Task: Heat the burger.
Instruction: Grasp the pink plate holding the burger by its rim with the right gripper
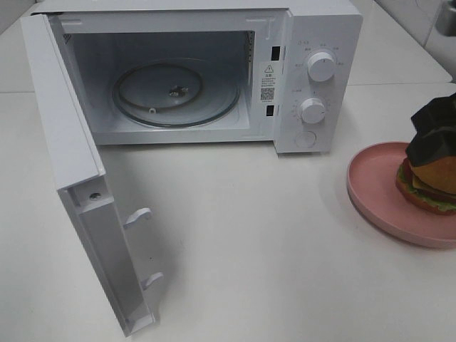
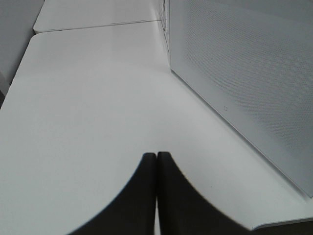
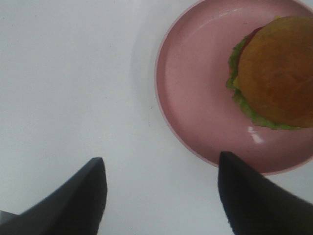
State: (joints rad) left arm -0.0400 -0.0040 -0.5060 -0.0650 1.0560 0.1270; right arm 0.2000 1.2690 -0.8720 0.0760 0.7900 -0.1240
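At right, the right gripper [image 3: 160,159] hangs, jaws apart, by the glossy golden-brown burger [image 3: 276,73] on its round pink plate [image 3: 195,98]; grasping likely comes next. Left gripper [image 2: 156,154]: jaws together.

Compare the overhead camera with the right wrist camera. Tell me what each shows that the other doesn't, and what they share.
Only overhead: the microwave, its door swung open, the glass tray inside and two knobs. Only right wrist: the burger with its whole bun top uncovered, and the right arm's jaws standing wide apart. Both: the burger on the pink plate, on the white table.
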